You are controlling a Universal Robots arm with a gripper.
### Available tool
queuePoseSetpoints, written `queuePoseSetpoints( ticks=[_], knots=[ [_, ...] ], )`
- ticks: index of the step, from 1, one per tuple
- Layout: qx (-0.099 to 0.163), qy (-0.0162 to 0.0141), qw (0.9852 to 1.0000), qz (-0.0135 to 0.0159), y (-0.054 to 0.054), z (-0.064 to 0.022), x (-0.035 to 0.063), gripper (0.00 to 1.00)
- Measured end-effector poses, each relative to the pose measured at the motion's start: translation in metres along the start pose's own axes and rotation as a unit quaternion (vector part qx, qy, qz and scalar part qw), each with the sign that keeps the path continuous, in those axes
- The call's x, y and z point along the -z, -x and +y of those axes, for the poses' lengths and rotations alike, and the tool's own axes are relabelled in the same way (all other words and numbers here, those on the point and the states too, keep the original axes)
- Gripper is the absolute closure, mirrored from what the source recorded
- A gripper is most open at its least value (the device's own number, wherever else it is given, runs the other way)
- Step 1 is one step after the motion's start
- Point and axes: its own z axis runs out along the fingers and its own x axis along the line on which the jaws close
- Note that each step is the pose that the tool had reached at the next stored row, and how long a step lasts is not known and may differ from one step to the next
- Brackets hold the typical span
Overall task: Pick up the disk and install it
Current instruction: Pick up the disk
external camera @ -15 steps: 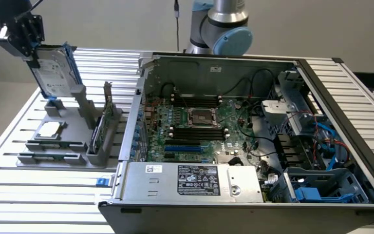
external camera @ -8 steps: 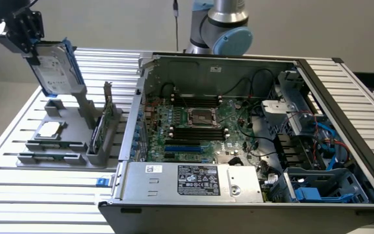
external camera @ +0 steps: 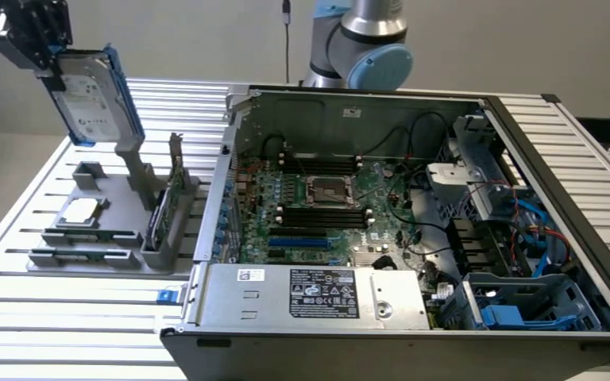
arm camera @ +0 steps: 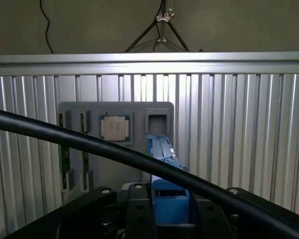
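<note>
Exterior view: the gripper [external camera: 55, 70] is clamped on the top edge of the disk [external camera: 88, 99]. The disk hangs upright at the exterior view's left, lifted off the grey holder [external camera: 125, 246] and just above its tall post. On the holder lie a square chip [external camera: 80, 211] and a green circuit card [external camera: 163, 213] standing on edge. To the exterior view's right, well apart from the disk, the open computer case [external camera: 390, 107] lies on the slatted table [external camera: 51, 333], with the main circuit board [external camera: 321, 210] and a power supply box [external camera: 316, 294] inside. The robot arm [external camera: 364, 40] rises behind the case.

Wrist view: looking down past the gripper [arm camera: 172, 214], the black fingers [arm camera: 139, 211] flank the disk's [arm camera: 162, 149] blue rail. A black cable [arm camera: 65, 137] crosses in front of the holder [arm camera: 114, 107] and the rail, and the chip [arm camera: 114, 127] shows beyond it.
</note>
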Motion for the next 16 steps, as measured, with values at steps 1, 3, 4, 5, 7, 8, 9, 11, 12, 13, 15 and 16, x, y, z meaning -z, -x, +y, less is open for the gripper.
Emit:
queuePoseSetpoints(
  ticks=[1,3,4,5,7,8,9,11,12,13,15,16],
  knots=[
    [0.000,0.0000,1.0000,-0.0003,0.000,-0.0039,0.0041,0.67],
    [0.000,0.0001,1.0000,-0.0010,-0.001,-0.0123,0.0121,0.67],
    [0.000,0.0001,1.0000,-0.0013,-0.002,-0.0170,0.0164,0.67],
    [0.000,0.0001,1.0000,-0.0015,-0.002,-0.0215,0.0205,0.67],
    [0.000,0.0001,1.0000,-0.0021,-0.004,-0.0306,0.0288,0.67],
    [0.000,0.0002,1.0000,-0.0023,-0.004,-0.0356,0.0333,0.67],
    [0.000,0.0001,1.0000,-0.0026,-0.005,-0.0402,0.0375,0.67],
    [0.000,0.0002,1.0000,-0.0031,-0.007,-0.0493,0.0458,0.67],
    [0.000,0.0002,1.0000,-0.0034,-0.008,-0.0537,0.0498,0.67],
    [0.000,0.0003,1.0000,-0.0037,-0.009,-0.0584,0.0542,0.67],
    [0.000,0.0004,1.0000,-0.0043,-0.010,-0.0678,0.0627,0.67],
    [0.000,0.0005,1.0000,-0.0046,-0.011,-0.0725,0.0669,0.67]
  ],
)
